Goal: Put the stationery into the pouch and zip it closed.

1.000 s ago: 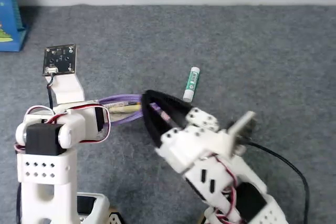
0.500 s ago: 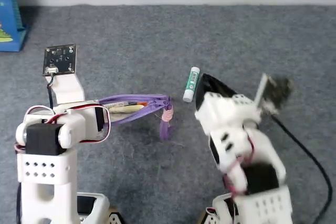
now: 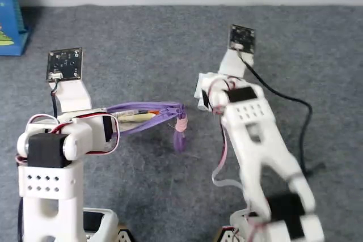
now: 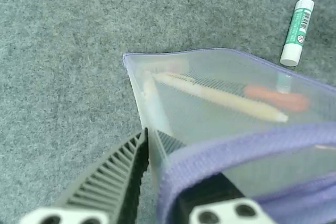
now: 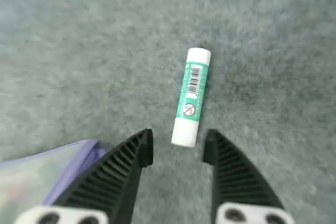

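Pouch [image 4: 226,108], one; loose glue stick [image 5: 191,96], one.

a clear purple-edged zip pouch [image 3: 144,113] juts from the white left arm [image 3: 57,145]. the white right arm [image 3: 252,126] lies over grey carpet [image 3: 317,43] beside it.

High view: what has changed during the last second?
The right tool swung from the pouch mouth to the glue stick and now hangs open over it. The left tool kept its grip on the pouch; the glue stick did not move.
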